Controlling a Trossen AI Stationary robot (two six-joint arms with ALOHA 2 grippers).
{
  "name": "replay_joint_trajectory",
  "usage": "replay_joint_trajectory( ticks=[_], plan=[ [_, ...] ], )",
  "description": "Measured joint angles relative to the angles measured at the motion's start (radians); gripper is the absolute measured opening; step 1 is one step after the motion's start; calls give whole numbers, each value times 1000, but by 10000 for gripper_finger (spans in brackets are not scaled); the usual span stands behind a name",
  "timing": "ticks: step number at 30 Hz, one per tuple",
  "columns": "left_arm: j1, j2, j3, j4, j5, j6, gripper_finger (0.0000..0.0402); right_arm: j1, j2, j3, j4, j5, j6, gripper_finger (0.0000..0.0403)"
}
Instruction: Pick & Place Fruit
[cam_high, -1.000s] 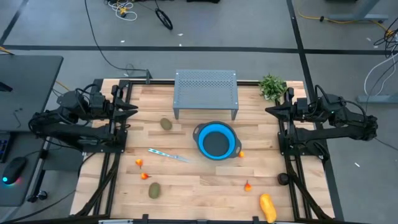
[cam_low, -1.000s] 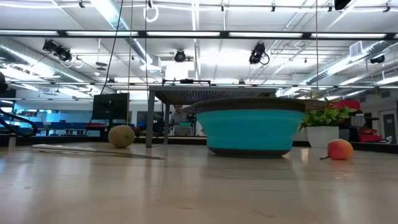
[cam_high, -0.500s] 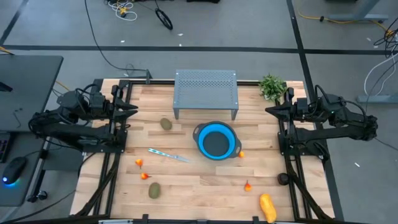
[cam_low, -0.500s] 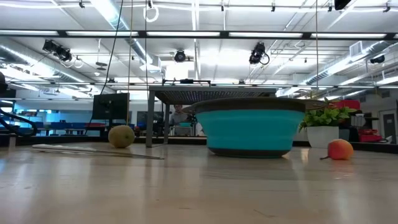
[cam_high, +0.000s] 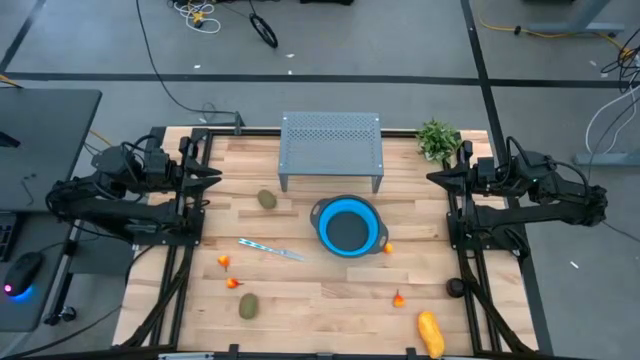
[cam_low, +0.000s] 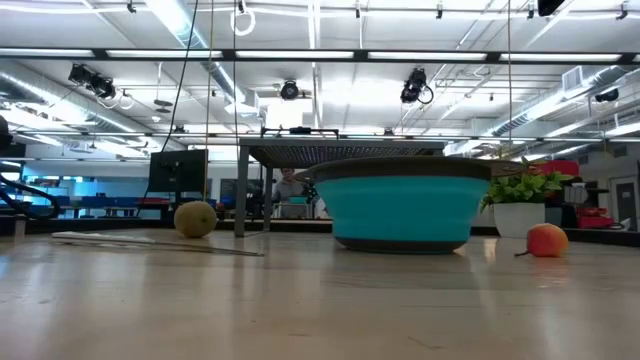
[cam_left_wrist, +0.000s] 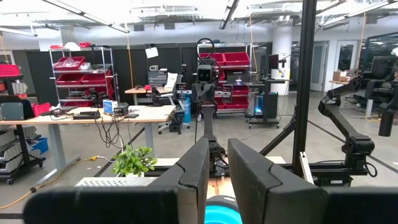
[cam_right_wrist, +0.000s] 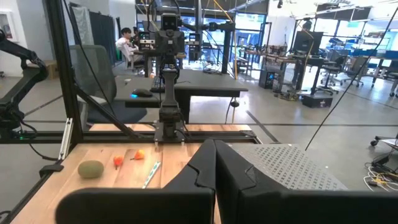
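Fruit lies scattered on the wooden table. One brown-green kiwi rests near the rack, another near the front left. An elongated yellow-orange fruit lies at the front right. Tiny red-orange pieces sit around, one beside the blue bowl. My left gripper hovers level at the left edge, open by a narrow gap and holding nothing. My right gripper hovers at the right edge, shut and holding nothing.
A grey perforated rack stands at the back middle, with a potted green plant to its right. A slim silvery-blue stick lies left of the bowl. A small dark object sits by the right frame. Bare wood shows along the front middle.
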Motion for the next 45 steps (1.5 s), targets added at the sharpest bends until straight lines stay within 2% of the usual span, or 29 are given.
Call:
replay_joint_trajectory(
  ticks=[45],
  plan=[
    [0,0,0,0,0,0,68,0,5,0,-9,0,45,0]
  ],
)
